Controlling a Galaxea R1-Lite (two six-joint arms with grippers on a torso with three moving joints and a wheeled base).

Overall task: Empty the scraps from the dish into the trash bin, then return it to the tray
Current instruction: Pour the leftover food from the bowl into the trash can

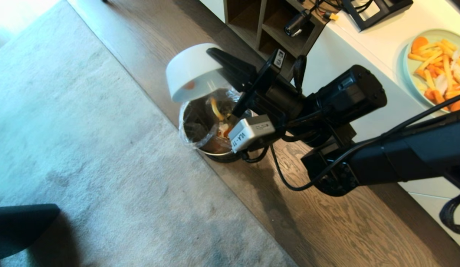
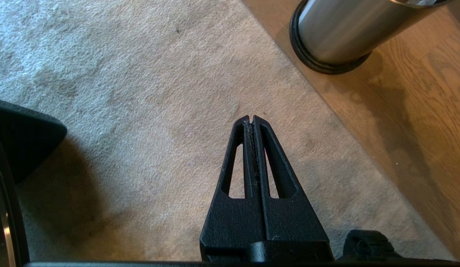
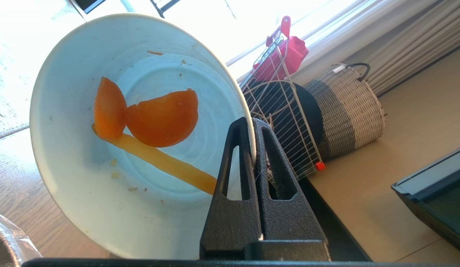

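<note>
Head view: a small round white glossy bowl (image 1: pixel 193 70) is being held tipped, its mouth turned down over a small cylindrical steel trash bin (image 1: pixel 209 128) lined with a clear plastic bag. The bowl's rim is being clamped between the closed fingers of the right gripper (image 1: pixel 219 61), one finger inside and one outside. The bin is standing on a brown wooden plank floor (image 1: pixel 326 222), just beside the edge of a pale grey carpet (image 1: pixel 85 148). Orange and yellow pieces are lying inside the bag. Behind the bin an open wooden shelf unit (image 1: pixel 267 26) is being seen, and to the right a white counter (image 1: pixel 382 40) is carrying a wide pale-green plate (image 1: pixel 410 74) heaped with orange and yellow pieces.

From the right wrist view, orange carrot slices and one pale yellow strip (image 3: pixel 148 118) are being shown clinging to the bowl's inner wall. Behind it a woven basket (image 3: pixel 350 107), a white wire rack (image 3: pixel 282 118) with a red part and a light curtain are standing. The corner of a dark rimmed tray-like thing (image 3: pixel 434 185) is being seen low on one side.

The left gripper (image 2: pixel 251 118) is hanging over the carpet with its fingers pressed together and nothing between them, well apart from the bin's black base ring (image 2: pixel 319 63).
</note>
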